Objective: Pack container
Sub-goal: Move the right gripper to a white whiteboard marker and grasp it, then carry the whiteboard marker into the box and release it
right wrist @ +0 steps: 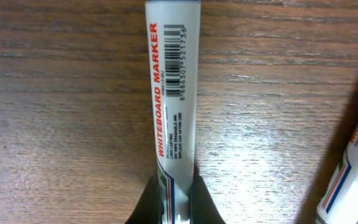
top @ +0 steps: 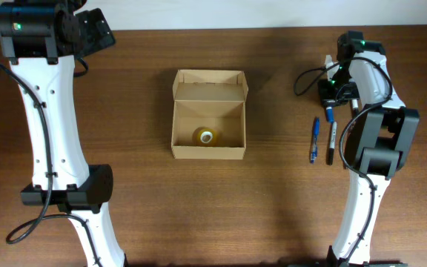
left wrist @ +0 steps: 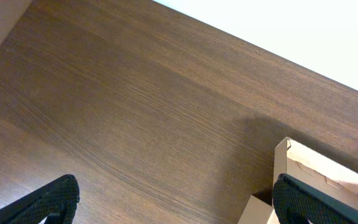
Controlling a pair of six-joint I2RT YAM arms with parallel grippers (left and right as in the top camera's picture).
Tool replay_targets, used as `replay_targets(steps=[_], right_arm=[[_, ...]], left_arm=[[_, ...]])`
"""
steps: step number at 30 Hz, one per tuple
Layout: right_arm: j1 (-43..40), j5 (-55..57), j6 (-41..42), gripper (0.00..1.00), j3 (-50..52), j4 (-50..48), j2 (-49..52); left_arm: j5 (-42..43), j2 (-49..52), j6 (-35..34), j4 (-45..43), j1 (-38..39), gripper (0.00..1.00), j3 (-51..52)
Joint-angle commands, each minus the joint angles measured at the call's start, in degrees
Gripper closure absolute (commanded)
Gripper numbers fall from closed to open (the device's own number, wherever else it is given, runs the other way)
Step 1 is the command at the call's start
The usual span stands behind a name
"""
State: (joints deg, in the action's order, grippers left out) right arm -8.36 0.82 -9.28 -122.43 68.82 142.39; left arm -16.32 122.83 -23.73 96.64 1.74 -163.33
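Fingers (right wrist: pixel 145 208) of the right gripper (right wrist: pixel 173 193) pinch one end of a whiteboard marker (right wrist: pixel 173 81) at the right of the brown table (top: pixel 273 208), a second marker (right wrist: pixel 353 155) lying just beside it; whether the pinched one rests on the wood or is just clear of it cannot be told. The box (top: pixel 207 115), an open tan cardboard carton with its flap lid folded back, sits mid-table between the two arms, well apart from the markers, a small yellowish round item (top: pixel 205 136) on its floor. The left gripper (left wrist: pixel 175 190) hangs over bare wood near one corner of the box, fingers spread wide. Cardboard this thin is likely light and easily dented, and would probably slide on the smooth wood if nudged. The firmest hold looks to be a side wall near a corner, or the flap's free edge for closing.
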Motion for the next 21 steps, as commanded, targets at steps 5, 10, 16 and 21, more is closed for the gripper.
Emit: replay_targets(steps=[5, 10, 16, 21], right_arm=[[0.55, -13.25, 1.6, 0.96, -3.67, 3.21, -0.15], [3.21, -14.16, 1.57, 0.96, -12.72, 6.54, -4.92], [10.84, -13.66, -1.97, 0.96, -29.99, 13.92, -10.99], [19.41, -13.03, -11.58, 0.96, -34.71, 19.06, -13.57]], left_arm=[[0.04, 0.26, 0.48, 0.02, -0.31, 0.0, 0.22], [0.04, 0.26, 0.48, 0.02, -0.31, 0.0, 0.22], [0.04, 0.26, 0.48, 0.02, -0.31, 0.0, 0.22], [0.04, 0.26, 0.48, 0.02, -0.31, 0.0, 0.22]])
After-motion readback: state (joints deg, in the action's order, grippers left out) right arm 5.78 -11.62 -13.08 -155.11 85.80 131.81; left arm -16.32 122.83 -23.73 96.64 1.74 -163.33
